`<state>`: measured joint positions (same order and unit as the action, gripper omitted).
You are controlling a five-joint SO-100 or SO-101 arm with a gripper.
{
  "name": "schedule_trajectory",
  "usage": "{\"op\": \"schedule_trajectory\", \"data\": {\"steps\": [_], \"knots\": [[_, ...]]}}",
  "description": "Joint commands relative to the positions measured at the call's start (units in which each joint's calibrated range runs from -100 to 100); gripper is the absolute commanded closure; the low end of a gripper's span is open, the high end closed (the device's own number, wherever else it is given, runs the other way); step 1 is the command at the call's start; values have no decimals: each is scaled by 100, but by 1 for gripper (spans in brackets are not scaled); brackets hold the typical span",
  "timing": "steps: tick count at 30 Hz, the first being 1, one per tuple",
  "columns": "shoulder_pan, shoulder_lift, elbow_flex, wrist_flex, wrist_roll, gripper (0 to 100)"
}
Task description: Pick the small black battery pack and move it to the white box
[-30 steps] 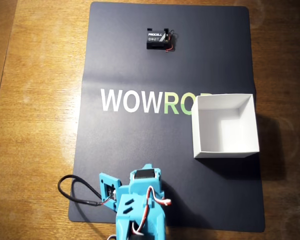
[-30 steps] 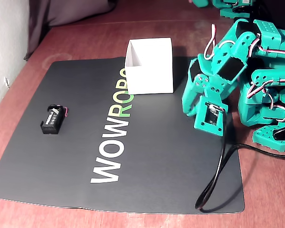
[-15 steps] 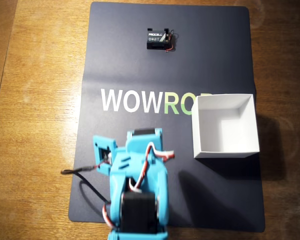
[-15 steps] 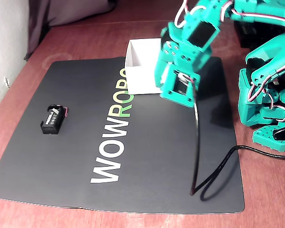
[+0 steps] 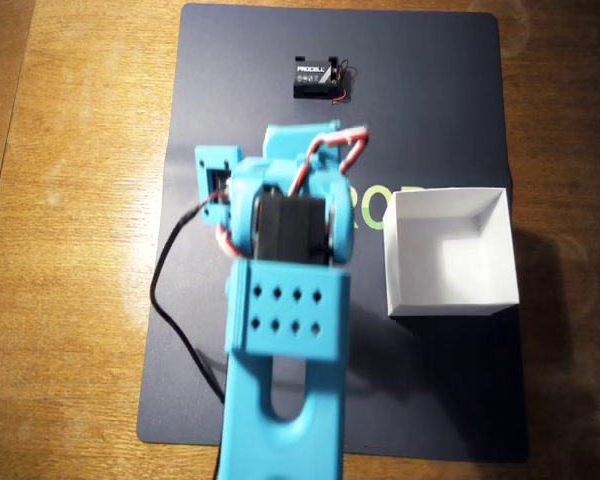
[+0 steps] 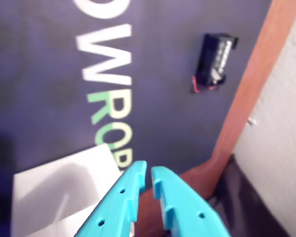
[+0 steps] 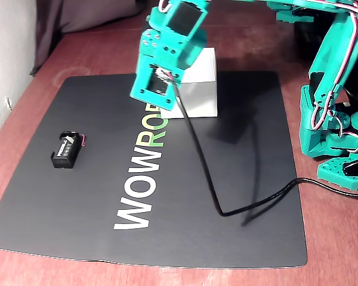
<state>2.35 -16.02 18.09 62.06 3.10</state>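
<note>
Since half a second ago the arm has been extended up the dark mat (image 5: 430, 120), now covering most of its "WOWROBO" lettering in the overhead view. The gripper (image 6: 149, 174) is seen nearly closed and empty. The small black battery pack (image 5: 316, 78), marked "PROCELL", lies untouched near the mat's far edge, well apart from the white box (image 5: 448, 252) at the right edge, with bare mat between.

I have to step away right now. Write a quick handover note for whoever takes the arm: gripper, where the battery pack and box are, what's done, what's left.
Gripper: empty, raised above the mat; jaws nearly closed in the wrist view.
Battery pack: lying untouched on the mat near its far edge in the overhead view.
White box: empty, on the mat's right side in the overhead view.
Done: nothing grasped.
Left: open the jaws, descend on the pack, grip it, carry it to the box, release.
</note>
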Motion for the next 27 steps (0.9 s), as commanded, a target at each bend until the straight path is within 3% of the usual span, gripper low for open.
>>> {"op": "schedule_trajectory", "data": {"steps": [1,5,10,27], "knots": [[228,528,-916,-71,13,90],[228,1098,-1478,-185,13,83],[299,1659,-1895,-974,19,83],[416,4009,-4607,-991,252,83]]}}
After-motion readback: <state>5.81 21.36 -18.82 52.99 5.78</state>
